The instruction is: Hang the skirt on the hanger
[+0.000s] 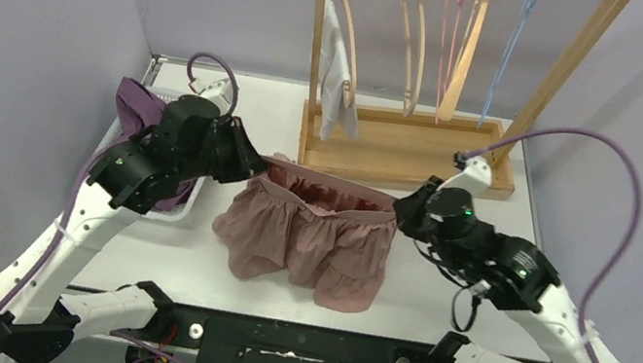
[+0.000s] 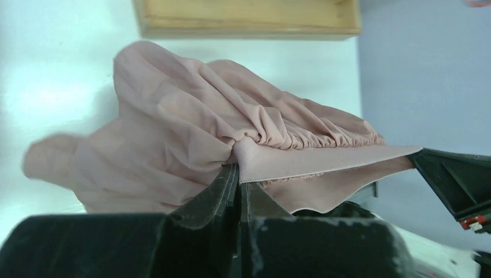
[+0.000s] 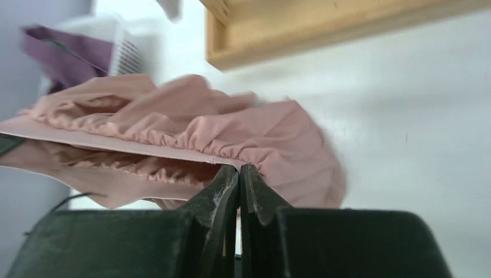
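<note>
dusty-pink gathered skirt (image 1: 308,239): soft matt cloth, finely ruffled | pale wooden rack tray (image 1: 402,151): smooth bare wood | white table top (image 1: 187,253): smooth, slightly glossy

The top camera looks down from high on the near side of the skirt (image 1: 308,239), framing it whole. The left wrist camera sits close at the skirt's left end, facing across it. The right wrist camera mirrors this from the right end. All three share the skirt and the wooden rack (image 1: 402,151) beyond it.

No readable text, label, brand, number or sign shows in any view.
</note>
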You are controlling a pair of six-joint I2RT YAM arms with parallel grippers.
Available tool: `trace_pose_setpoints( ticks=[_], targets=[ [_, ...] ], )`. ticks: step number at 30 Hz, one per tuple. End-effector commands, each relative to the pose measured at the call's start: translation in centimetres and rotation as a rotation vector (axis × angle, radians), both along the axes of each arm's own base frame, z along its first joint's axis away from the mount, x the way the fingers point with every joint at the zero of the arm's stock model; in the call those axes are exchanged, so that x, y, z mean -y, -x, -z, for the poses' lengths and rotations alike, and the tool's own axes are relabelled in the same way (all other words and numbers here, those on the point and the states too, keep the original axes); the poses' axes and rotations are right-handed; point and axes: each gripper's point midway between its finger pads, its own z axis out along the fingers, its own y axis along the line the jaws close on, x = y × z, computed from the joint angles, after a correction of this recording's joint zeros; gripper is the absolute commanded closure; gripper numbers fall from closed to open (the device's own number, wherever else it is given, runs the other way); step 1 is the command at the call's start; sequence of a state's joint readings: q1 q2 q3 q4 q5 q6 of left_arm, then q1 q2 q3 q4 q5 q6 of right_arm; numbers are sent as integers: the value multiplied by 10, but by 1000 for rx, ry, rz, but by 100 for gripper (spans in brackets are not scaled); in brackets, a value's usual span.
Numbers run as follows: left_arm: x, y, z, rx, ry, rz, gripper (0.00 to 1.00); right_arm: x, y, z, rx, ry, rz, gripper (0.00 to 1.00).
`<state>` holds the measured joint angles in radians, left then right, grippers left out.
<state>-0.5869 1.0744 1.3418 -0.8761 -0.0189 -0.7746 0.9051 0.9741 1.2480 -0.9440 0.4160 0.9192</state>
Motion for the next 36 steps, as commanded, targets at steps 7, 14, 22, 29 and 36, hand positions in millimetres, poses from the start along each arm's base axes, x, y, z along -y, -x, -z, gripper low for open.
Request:
trace_pose_setpoints(
  ticks=[7, 14, 22, 29, 36],
  targets=[
    [1, 20, -99, 101, 92, 86, 100, 47, 10, -133, 235, 55, -31, 100],
    [-6, 26, -25, -114, -20, 55, 100, 41, 19, -59, -47, 139, 30, 100],
    [13, 25, 115, -319, -1, 59, 100, 27, -8, 68, -136, 140, -24, 100],
    [13, 26, 199, -441, -38, 49, 100, 27, -11, 144, -220, 141, -29, 100],
    [4, 15, 180, -384, -28, 53, 72, 37, -11, 132, -140, 113, -14, 86]
  ],
)
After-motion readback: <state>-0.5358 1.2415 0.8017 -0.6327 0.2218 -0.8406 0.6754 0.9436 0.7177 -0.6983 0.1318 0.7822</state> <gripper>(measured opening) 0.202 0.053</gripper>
